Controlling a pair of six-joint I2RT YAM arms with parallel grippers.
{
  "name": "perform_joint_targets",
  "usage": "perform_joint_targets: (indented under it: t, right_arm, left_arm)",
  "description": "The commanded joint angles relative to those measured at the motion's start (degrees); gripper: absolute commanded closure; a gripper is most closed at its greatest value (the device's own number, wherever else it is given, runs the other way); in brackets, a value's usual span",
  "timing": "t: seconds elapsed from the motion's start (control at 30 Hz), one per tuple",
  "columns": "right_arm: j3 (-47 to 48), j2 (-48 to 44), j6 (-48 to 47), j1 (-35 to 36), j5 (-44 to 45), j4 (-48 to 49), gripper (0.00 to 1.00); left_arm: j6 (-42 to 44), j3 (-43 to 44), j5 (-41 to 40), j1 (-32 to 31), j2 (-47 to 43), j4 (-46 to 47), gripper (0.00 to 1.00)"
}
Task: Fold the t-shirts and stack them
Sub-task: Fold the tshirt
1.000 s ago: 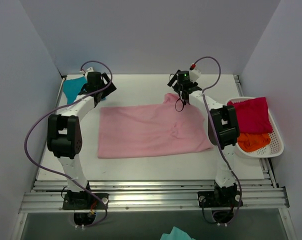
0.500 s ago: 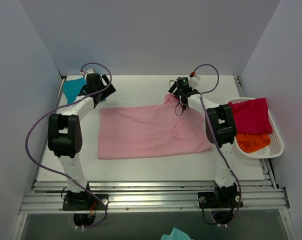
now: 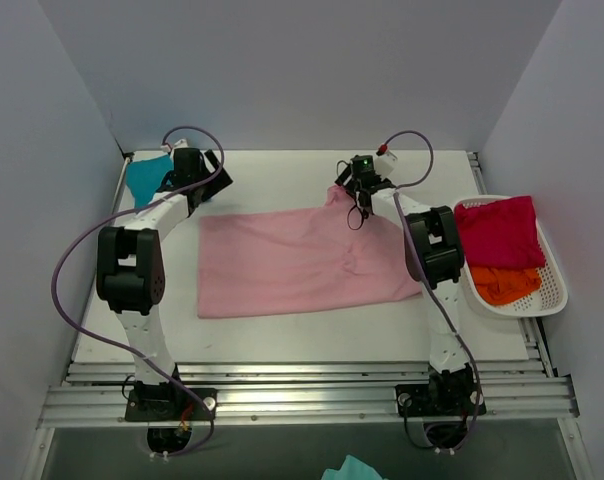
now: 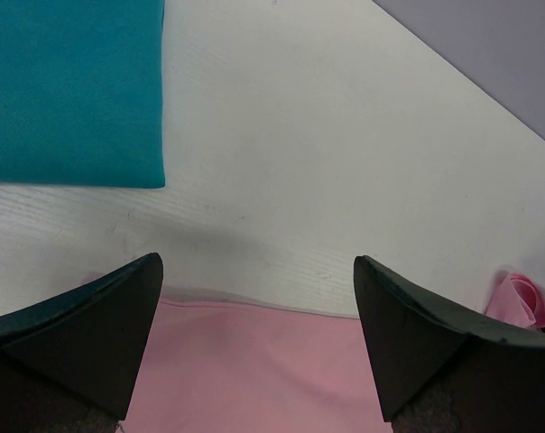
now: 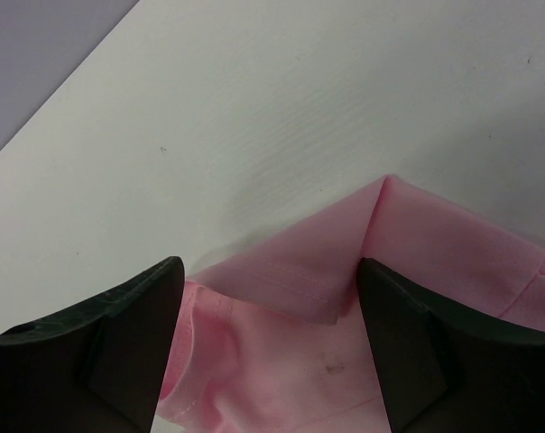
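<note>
The large light pink t-shirt (image 3: 302, 262) lies spread flat mid-table. My left gripper (image 3: 195, 193) is open over its far left corner; the pink edge (image 4: 254, 361) lies between the jaws. My right gripper (image 3: 354, 196) is open over the bunched far right corner, where a folded pink flap (image 5: 318, 271) lies between the jaws. The teal-blue t-shirt (image 3: 144, 177) lies folded at the far left; it also shows in the left wrist view (image 4: 69, 90). The magenta-red t-shirt (image 3: 502, 230) and the orange t-shirt (image 3: 504, 284) lie in a basket.
A white basket (image 3: 554, 290) stands at the right table edge. Grey walls close in the left, back and right. Purple cables loop from both arms. A bit of teal cloth (image 3: 354, 468) lies below the table's near rail.
My right gripper has moved slightly left and down onto the shirt's bunched far right corner. The left arm has not moved.
</note>
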Motion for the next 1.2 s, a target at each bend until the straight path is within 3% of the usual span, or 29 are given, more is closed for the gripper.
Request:
perform_joint_targets:
  t: [0.0,0.07,0.2,0.23,0.3,0.37,0.6,0.83,1.13,1.17]
  right_arm:
    - [2.2,1.69,0.52,-0.78,-0.62,-0.59,0.27]
    - [2.38,1.69,0.52,-0.87,-0.71,-0.41,0.32]
    - [1.85,1.25,0.17,-1.13,-0.8,0.55,0.62]
    - [1.85,1.42,-0.01,-1.22,-0.97,0.56,0.78]
    - [1.85,1.77,-0.01,-1.39,-1.67,0.82,0.94]
    - [1.85,1.95,0.08,-1.66,-2.11,0.82,1.0]
    - [0.88,1.51,0.52,-1.75,-2.73,1.61,1.0]
    - [-0.17,0.63,0.96,-1.75,-2.91,2.05,1.0]
    - [-0.79,0.81,1.48,-1.83,-4.22,3.02,1.0]
    - [-0.87,0.81,1.57,-1.83,-4.22,3.1,1.0]
  left_arm:
    - [1.22,1.85,0.23,0.3,0.22,2.86,0.04]
    - [1.22,1.85,0.06,0.3,0.48,2.86,0.04]
    - [1.05,1.85,-0.3,0.3,0.83,2.6,0.04]
    - [0.96,1.67,-0.38,0.22,0.84,2.51,0.04]
    - [0.7,1.67,-0.65,0.22,1.1,2.25,0.02]
    - [0.61,1.41,-1.0,0.3,1.1,2.07,0.02]
    - [-0.18,-0.09,-4.86,0.3,0.22,-0.38,0.0]
    - [-4.3,1.59,-11.01,0.39,-0.13,-11.62,0.01]
    - [-4.93,-1.58,-11.02,0.39,-0.22,-11.11,0.0]
    - [-4.84,-1.49,-11.02,0.39,0.04,-11.02,0.06]
